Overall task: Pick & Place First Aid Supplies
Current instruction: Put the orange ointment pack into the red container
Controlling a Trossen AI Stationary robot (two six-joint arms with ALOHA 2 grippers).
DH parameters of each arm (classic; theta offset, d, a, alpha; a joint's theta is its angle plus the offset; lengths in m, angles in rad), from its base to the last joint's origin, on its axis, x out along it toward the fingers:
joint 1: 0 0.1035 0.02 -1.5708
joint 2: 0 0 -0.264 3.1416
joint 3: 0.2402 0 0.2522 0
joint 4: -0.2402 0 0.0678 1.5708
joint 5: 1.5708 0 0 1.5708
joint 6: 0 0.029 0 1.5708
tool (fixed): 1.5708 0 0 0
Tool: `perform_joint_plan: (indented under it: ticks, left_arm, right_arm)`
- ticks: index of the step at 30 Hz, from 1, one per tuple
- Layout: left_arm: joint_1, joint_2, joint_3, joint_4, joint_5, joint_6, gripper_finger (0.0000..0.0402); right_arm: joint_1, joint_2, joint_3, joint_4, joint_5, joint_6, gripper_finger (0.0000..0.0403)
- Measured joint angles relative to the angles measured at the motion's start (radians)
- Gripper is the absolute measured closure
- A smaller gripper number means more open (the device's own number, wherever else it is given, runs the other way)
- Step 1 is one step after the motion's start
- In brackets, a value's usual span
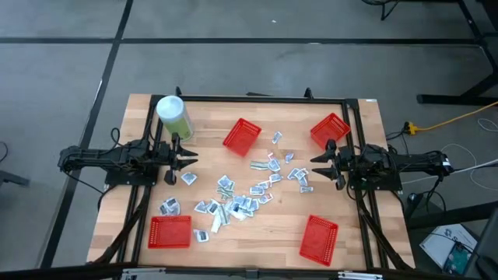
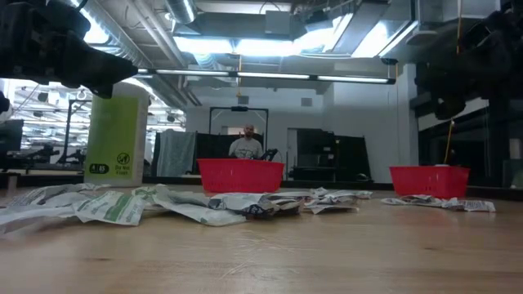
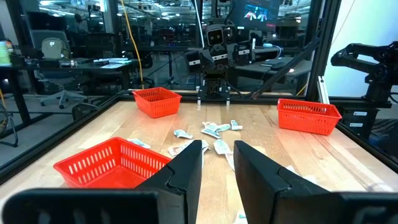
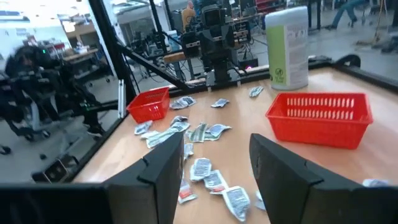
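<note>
The first aid supplies (image 1: 237, 194) are many small white-grey packets and strips lying flat and scattered across the middle of the table. They also show as packets (image 2: 204, 204) in the low view, packets (image 3: 214, 130) in the left wrist view and packets (image 4: 208, 171) in the right wrist view. My left gripper (image 1: 191, 159) (image 3: 217, 158) hovers open at the table's left side, pointing at the pile. My right gripper (image 1: 314, 166) (image 4: 217, 158) hovers open at the right side, facing it across the packets. Neither touches anything.
Four red mesh baskets stand around the pile: far centre (image 1: 242, 136), far right (image 1: 330, 129), near left (image 1: 170, 231), near right (image 1: 319, 237). A tall pale-green canister (image 1: 173, 117) with a white lid stands far left, close behind my left gripper. A person (image 2: 246, 147) shows beyond the table.
</note>
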Motion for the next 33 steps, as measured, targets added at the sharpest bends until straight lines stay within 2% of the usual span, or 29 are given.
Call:
perform_joint_plan:
  ticks: [4, 8, 15, 20, 25, 33]
  left_arm:
    - [0.0, 0.0, 0.0, 0.0, 0.0, 0.0, 0.0313]
    - [0.0, 0.0, 0.0, 0.0, 0.0, 0.0, 0.0313]
    - [0.0, 0.0, 0.0, 0.0, 0.0, 0.0, 0.0313]
    - [0.0, 0.0, 0.0, 0.0, 0.0, 0.0, 0.0313]
    - [0.0, 0.0, 0.0, 0.0, 0.0, 0.0, 0.0313]
    - [0.0, 0.0, 0.0, 0.0, 0.0, 0.0, 0.0313]
  right_arm:
    - [0.0, 0.0, 0.0, 0.0, 0.005, -0.016, 0.0219]
    - [0.0, 0.013, 0.017, -0.018, 0.078, -0.065, 0.0219]
    - [0.006, 0.122, 0.087, -0.07, 0.133, -0.064, 0.0219]
    - [0.051, 0.241, 0.102, -0.046, 0.187, -0.027, 0.0219]
    - [0.121, 0.396, 0.102, 0.067, 0.256, 0.018, 0.0219]
    - [0.221, 0.675, 0.107, 0.229, 0.33, -0.03, 0.0219]
